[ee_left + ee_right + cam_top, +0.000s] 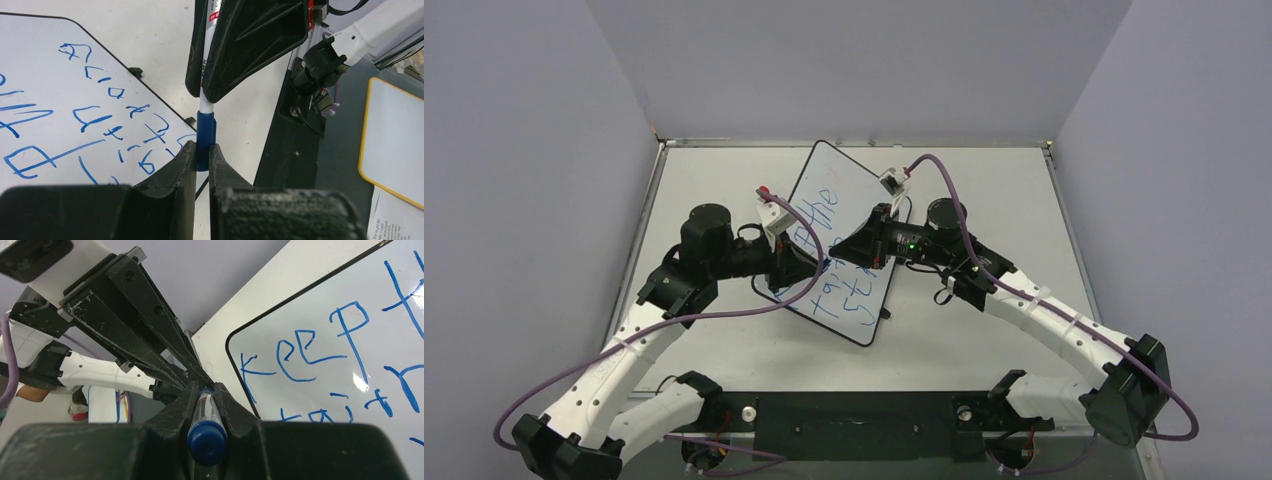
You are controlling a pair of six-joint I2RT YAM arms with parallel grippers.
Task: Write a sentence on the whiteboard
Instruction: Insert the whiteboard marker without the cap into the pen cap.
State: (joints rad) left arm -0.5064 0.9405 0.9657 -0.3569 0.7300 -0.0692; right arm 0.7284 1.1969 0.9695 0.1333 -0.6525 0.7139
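The whiteboard [849,170] lies slanted in the middle of the table, with the sentence [824,215] on it in blue lines. The right wrist view reads "Keep" [305,352] above the letters "tai". Both grippers meet above the board's left half. My right gripper [205,390] is shut on the marker's white barrel [206,410], whose blue back end points at the camera. My left gripper [202,147] is shut on the blue cap [205,132], which sits over the marker's tip. The white barrel [205,102] runs from the cap up into the right gripper's fingers [250,45].
The board's black rim and small feet [135,71] rest on the white table [984,190]. Grey walls close in the table on three sides. A black base plate [854,425] spans the near edge. Beyond it lie a yellow-rimmed small board [395,140] and a printed sheet [400,220].
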